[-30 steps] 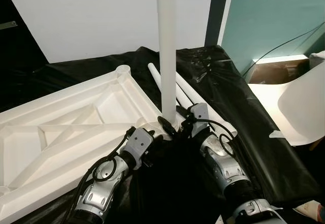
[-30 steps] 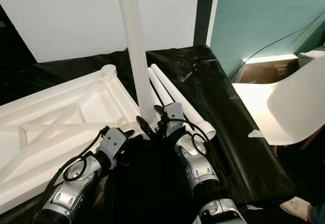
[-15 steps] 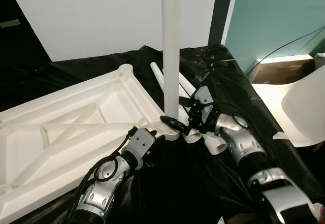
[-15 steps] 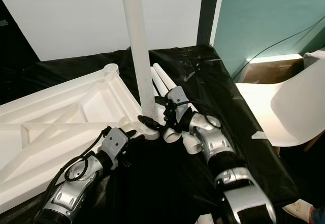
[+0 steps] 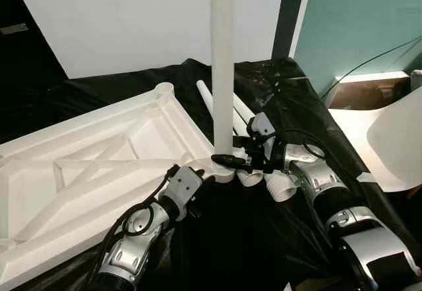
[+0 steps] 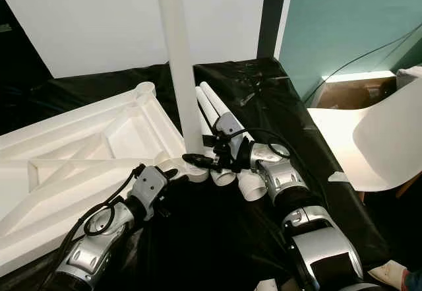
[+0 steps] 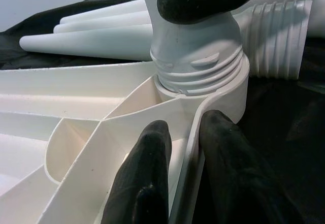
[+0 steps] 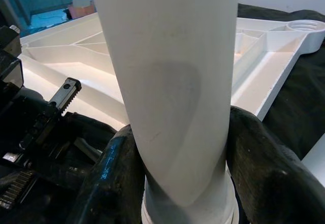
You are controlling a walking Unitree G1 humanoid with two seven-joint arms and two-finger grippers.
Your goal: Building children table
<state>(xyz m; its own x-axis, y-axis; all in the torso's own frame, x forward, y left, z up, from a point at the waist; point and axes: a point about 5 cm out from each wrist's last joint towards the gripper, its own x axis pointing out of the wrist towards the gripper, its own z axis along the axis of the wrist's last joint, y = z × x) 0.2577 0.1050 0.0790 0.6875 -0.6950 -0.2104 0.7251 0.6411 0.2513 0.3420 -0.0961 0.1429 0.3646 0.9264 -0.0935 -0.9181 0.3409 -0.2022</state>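
The white tabletop (image 5: 99,165) lies upside down on a black sheet, its ribbed underside facing up. One white leg (image 5: 223,73) stands upright in the near corner socket (image 7: 203,82), its thread partly showing. My right gripper (image 5: 227,160) is shut on this leg just above the socket, with one black finger (image 8: 111,178) on either side. My left gripper (image 7: 185,153) is shut on the tabletop's rim right below that socket, with a finger (image 7: 147,183) inside the rim and the other outside. Loose white legs (image 6: 214,106) lie beside the upright one, threaded ends toward me.
An open socket (image 5: 161,92) sits at the tabletop's far corner. A white chair (image 5: 395,139) and a brown cardboard box (image 5: 356,93) stand to the right of the sheet. A white wall panel rises behind, with a teal wall at the right.
My right arm has swung out to the right, and its gripper now reaches the leg's base from the side. The leg stays upright and the left gripper has held its place.
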